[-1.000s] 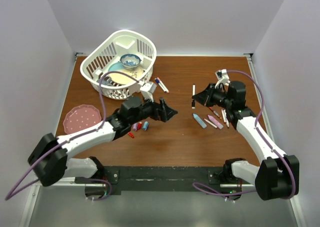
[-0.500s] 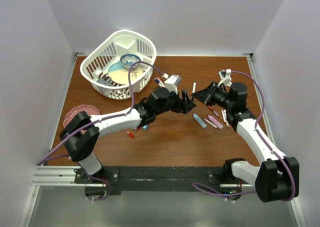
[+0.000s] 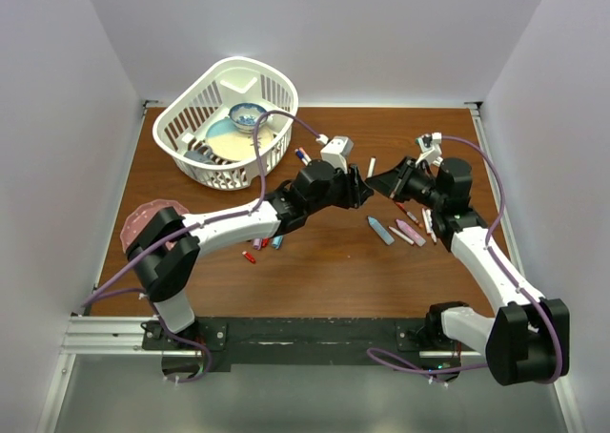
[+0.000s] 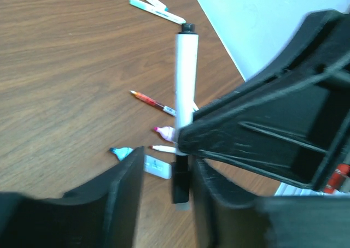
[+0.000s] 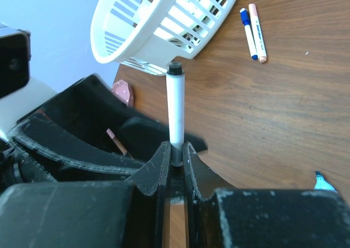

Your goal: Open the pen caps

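Note:
My right gripper (image 5: 175, 156) is shut on a white pen (image 5: 176, 108) and holds it above the table; its free end carries a small black tip. The same pen (image 4: 186, 78) appears in the left wrist view, its black cap (image 4: 180, 185) hanging below the right gripper's fingers (image 4: 246, 122). My left gripper (image 4: 167, 166) is open around that cap, with a gap on the left side and the right finger close against it. From above, both grippers meet at the pen (image 3: 370, 168) in mid-table.
A white basket (image 3: 221, 71) holding a bowl (image 3: 249, 115) and a plate stands at the back left. A pink plate (image 3: 143, 221) lies left. Loose pens (image 3: 410, 231) lie right, two more pens (image 3: 303, 154) lie by the basket, and pulled caps (image 3: 262, 244) lie centre-left.
My left arm swung right from the loose caps to the pen held by the right gripper. Its jaws narrowed round the black cap. The right arm barely moved.

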